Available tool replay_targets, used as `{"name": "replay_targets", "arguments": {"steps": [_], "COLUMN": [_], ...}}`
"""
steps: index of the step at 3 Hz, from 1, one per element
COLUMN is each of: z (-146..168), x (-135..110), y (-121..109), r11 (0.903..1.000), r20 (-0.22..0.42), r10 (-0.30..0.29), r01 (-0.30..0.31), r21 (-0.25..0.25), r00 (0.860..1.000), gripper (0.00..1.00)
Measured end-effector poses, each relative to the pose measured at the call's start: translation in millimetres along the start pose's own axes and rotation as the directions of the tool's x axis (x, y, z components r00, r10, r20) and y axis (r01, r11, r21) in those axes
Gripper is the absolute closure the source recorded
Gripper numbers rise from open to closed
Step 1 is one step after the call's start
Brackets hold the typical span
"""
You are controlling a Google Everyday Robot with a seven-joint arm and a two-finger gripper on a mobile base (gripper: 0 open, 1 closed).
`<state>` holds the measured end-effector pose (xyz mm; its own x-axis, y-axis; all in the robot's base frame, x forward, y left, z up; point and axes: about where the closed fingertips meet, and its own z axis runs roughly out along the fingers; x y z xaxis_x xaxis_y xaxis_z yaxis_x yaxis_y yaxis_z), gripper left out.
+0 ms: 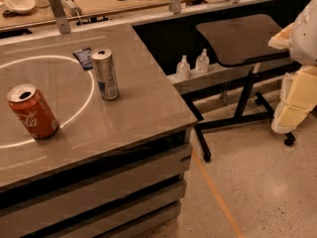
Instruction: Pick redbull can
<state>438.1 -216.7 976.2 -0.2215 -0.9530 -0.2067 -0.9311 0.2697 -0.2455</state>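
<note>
The redbull can [105,74], tall, slim and silver with blue patches, stands upright near the middle of the grey table [138,108]. A shorter red Coca-Cola can [31,111] stands upright to its left, nearer the front. My arm hangs at the right edge of the view, off the table. Its gripper [293,105] is the pale cream part low on the arm, far to the right of the redbull can and well apart from it. It holds nothing that I can see.
A small dark blue packet [83,57] lies just behind the redbull can. A dark rolling side table [237,36] stands right of the table, with two sanitizer bottles [193,64] on a ledge. A counter with a bowl [19,4] runs behind.
</note>
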Motion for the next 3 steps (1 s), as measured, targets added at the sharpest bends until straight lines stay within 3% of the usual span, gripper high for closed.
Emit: {"name": "replay_targets", "arguments": {"steps": [1, 2, 3], "z": [0.0, 1.2, 15.0], "x": [0.0, -4.8, -27.0], "y": [0.0, -2.1, -15.1], "r11": [1.0, 1.0, 0.9998], "r20": [0.0, 0.039, 0.167], "r10": [0.0, 0.007, -0.009], "r01": [0.0, -0.007, 0.012], "r21": [0.0, -0.001, -0.017], "r00": [1.0, 0.999, 0.986], "gripper": [0.0, 0.0, 0.0]}}
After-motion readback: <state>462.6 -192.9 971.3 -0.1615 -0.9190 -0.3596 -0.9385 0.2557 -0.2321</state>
